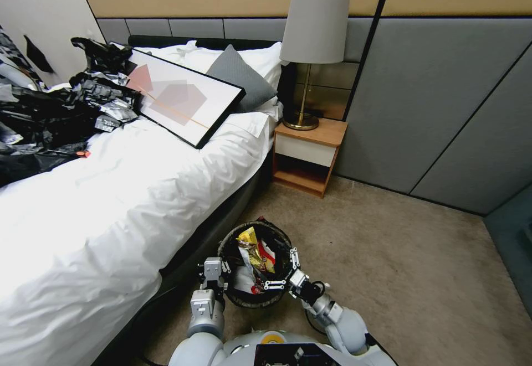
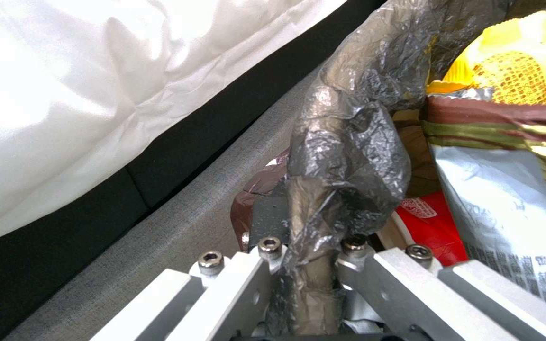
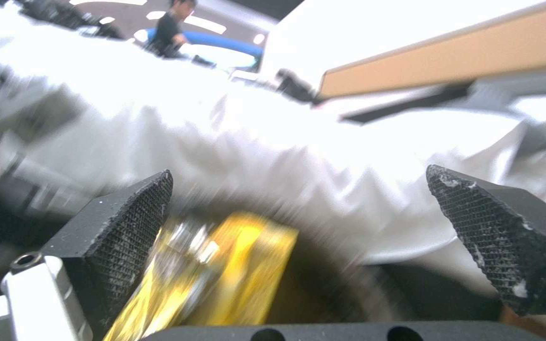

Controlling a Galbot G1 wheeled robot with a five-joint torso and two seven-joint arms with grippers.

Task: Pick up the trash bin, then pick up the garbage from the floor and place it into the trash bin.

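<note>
Crinkly glossy black plastic lines the trash bin (image 1: 230, 294). Shiny foil garbage (image 1: 254, 252) inside. Matt carpet (image 1: 399, 266); smooth wooden nightstand (image 1: 307, 155).

The trash bin (image 1: 233, 295) wears a crinkly black bag; the garbage (image 1: 254, 252) inside is yellow, red and silvery white. The bed (image 1: 111, 200) is white, the carpet (image 1: 399, 255) beige, the lamp (image 1: 315, 25) shade grey.

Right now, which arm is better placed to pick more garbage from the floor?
The right. The right gripper is open and empty over the trash bin, while the left gripper is clamped on its bag-lined rim.
</note>
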